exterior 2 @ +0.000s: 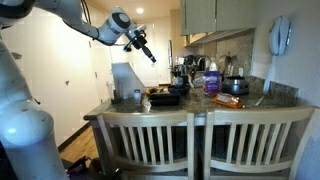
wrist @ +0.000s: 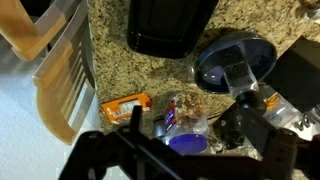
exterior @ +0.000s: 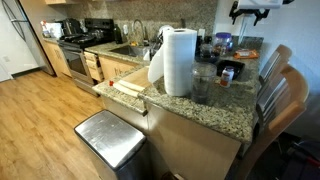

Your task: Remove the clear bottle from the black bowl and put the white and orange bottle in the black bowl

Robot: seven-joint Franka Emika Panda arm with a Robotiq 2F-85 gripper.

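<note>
In an exterior view the claw (exterior 2: pixel 148 52) hangs high over the counter's (exterior 2: pixel 275 98) left end, spread wide and empty. In the wrist view the black bowl (wrist: pixel 232 62) holds something clear and blurred. Just right of it, the white and orange bottle (wrist: pixel 268 100) is hard to make out, partly hidden by the claw's dark body.

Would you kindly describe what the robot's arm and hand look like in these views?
The arm is made of rounded, glossy white segments with darker grey joints. Its hand is black and angular, darker than the rest. Any cables or markings are too small to make out.
</note>
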